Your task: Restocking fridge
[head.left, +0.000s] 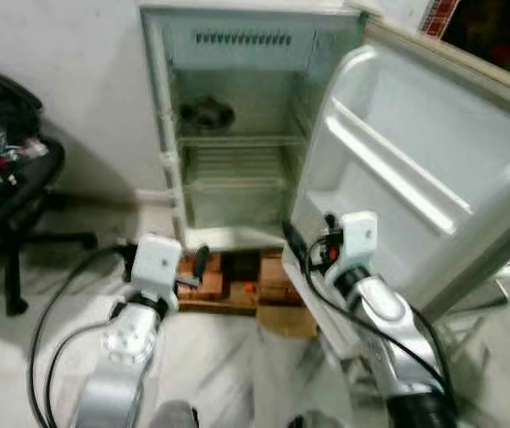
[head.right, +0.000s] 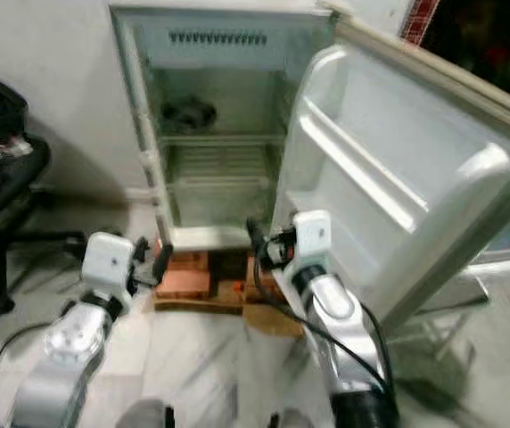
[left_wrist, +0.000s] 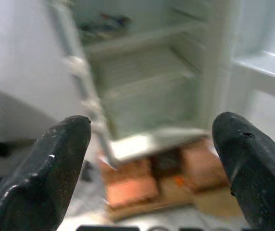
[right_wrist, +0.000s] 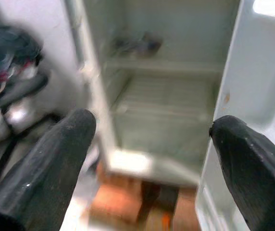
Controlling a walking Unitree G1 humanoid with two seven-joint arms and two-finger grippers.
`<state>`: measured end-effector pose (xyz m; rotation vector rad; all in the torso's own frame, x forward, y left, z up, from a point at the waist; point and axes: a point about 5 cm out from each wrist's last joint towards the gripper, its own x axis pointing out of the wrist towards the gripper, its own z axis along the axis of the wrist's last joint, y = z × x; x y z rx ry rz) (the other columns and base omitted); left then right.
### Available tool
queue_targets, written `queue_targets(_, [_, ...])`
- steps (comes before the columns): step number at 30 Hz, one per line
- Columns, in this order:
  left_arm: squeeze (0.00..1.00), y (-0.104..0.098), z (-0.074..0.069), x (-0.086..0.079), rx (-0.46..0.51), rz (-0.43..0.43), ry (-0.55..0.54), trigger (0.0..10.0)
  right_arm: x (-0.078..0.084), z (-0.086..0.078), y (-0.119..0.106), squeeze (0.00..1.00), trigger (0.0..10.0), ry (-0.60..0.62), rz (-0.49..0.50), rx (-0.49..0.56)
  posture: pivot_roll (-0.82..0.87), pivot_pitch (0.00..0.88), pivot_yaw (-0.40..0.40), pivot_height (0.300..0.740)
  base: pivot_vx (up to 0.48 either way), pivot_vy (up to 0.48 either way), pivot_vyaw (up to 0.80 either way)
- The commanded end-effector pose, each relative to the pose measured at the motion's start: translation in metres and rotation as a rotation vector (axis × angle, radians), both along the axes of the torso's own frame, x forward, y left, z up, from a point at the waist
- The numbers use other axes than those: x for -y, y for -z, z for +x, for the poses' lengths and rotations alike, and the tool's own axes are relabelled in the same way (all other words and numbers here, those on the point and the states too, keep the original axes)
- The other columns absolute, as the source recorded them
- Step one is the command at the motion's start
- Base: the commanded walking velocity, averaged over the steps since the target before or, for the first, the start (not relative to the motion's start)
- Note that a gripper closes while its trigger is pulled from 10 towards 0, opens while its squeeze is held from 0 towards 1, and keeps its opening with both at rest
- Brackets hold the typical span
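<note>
A small white fridge stands against the wall with its door swung wide to the right. A dark object lies on the upper shelf, and the wire shelves below it look bare. My left gripper hovers low in front of the fridge's bottom left corner, open with nothing between its fingers. My right gripper is beside the lower inner edge of the door, also open and holding nothing, its fingers spread wide.
The fridge rests on orange bricks and a wooden board on the pale floor. A black office chair piled with clutter stands to the left. Black cables loop from my arms. A white rack sits behind the door at the right.
</note>
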<state>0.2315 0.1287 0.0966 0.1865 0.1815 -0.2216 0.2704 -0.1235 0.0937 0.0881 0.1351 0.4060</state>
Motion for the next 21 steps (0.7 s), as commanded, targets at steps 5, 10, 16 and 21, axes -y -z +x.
queue_targets(5, [0.0,-0.001,-0.002,0.003,0.001,0.016,0.044,10.0,-0.005,-0.011,0.014,0.0,10.0,-0.123,-0.047,-0.104,0.12,0.008,-0.046,0.74,-0.461,0.0,0.0])
queue_targets(10, [0.0,-0.002,-0.004,0.003,0.009,0.021,0.073,10.0,0.001,-0.012,0.021,0.0,10.0,-0.154,-0.092,-0.157,0.12,0.002,-0.043,0.74,-0.402,-0.177,0.0])
queue_targets(16, [0.0,-0.005,0.002,-0.011,0.024,0.004,0.04,10.0,0.013,-0.004,0.016,0.0,10.0,-0.065,-0.129,-0.112,0.12,0.0,-0.041,0.74,0.066,-0.329,0.0])
queue_targets(21, [0.0,-0.006,0.005,-0.015,0.032,0.002,-0.004,10.0,0.019,0.002,0.009,0.0,10.0,0.018,-0.124,-0.065,0.12,0.0,-0.039,0.74,0.392,-0.096,0.0])
